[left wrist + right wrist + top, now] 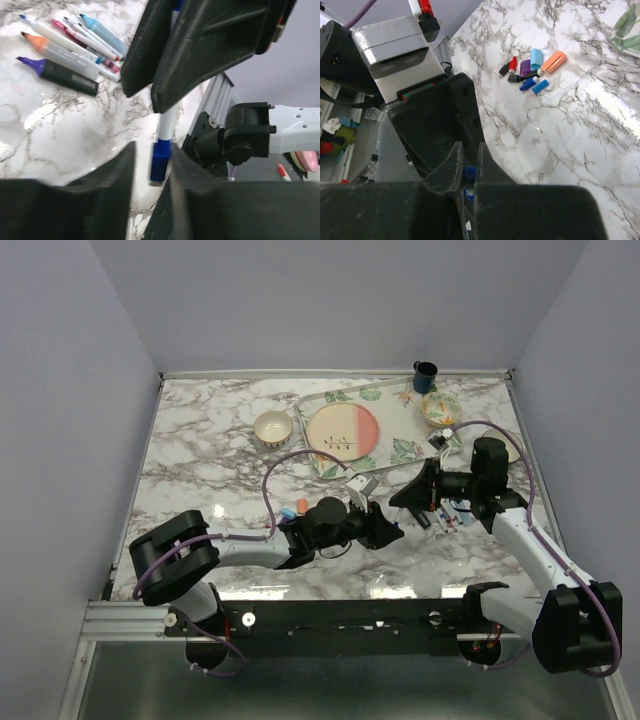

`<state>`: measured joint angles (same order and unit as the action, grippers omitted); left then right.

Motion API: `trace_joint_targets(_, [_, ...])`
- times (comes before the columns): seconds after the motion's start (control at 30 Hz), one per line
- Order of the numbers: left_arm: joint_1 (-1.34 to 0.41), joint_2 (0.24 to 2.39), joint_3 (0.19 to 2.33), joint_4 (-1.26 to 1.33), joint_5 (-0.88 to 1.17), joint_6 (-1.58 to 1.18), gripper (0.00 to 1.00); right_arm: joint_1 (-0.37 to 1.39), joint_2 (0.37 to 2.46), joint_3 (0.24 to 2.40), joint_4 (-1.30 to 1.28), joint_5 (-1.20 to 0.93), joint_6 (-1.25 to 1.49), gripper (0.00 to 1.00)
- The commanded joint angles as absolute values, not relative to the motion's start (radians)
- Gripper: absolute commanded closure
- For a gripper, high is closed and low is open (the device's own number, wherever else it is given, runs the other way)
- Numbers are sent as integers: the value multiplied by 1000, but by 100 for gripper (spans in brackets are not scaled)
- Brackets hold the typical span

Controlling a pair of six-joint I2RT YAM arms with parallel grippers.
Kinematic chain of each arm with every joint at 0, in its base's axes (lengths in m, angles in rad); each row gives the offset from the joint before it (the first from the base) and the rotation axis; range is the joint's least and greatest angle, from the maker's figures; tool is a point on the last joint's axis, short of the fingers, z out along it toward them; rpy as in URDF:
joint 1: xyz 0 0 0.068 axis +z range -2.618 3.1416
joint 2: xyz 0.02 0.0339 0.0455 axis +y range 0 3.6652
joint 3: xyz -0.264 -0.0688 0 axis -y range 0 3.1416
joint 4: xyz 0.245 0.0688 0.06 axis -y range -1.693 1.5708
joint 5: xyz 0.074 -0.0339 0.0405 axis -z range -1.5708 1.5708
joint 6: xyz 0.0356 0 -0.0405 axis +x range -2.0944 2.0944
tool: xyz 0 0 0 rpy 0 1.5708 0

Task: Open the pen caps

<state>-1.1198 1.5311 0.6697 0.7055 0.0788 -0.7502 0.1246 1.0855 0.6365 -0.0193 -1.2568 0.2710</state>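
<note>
left gripper (pixel 153 148) fingers fill the bottom of the left wrist view, set narrow around a blue cap (pixel 159 162) on the end of a white pen (pixel 166 120). one finger looks against the cap, but a sliver of table (pixel 60 135) shows on the other side, so can't tell if it's actually clamped. right gripper (pixel 469 151) is closed tight on the same pen's barrel, holding it up between the two arms. cap not off yet. uncapped pens (pixel 70 52) lie bunched off to the right. loose caps (pixel 532 70) sit in a cluster well apart from them.

risks, my read:
- cap sits near the left fingertips, so a shallow grip slips off on the pull.
- barrel could slide through the right fingers instead of the cap releasing.
- off-axis pull cocks the pen and jams the cap.
- grippers are nose to nose, little room before they touch.
</note>
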Motion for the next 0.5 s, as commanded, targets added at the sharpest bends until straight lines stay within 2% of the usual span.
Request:
trace_joint_targets(0.0, [-1124, 1560, 721, 710, 156, -724, 77, 129, 1086, 669, -60, -1246, 239, 100])
trace_joint_targets(0.03, [-1124, 1562, 724, 704, 158, -721, 98, 129, 1088, 673, -69, -1244, 233, 100])
trace_joint_targets(0.07, [-1123, 1563, 726, 701, 158, -716, 100, 129, 1088, 679, -78, -1235, 227, 100])
trace_joint_targets(0.17, [-1124, 1557, 715, 681, 166, -700, 100, 104, 1085, 690, -97, -1216, 221, 100])
trace_joint_targets(0.47, [-1138, 1548, 594, 581, 279, -715, 100, -139, 1029, 696, -58, -1184, 302, 100])
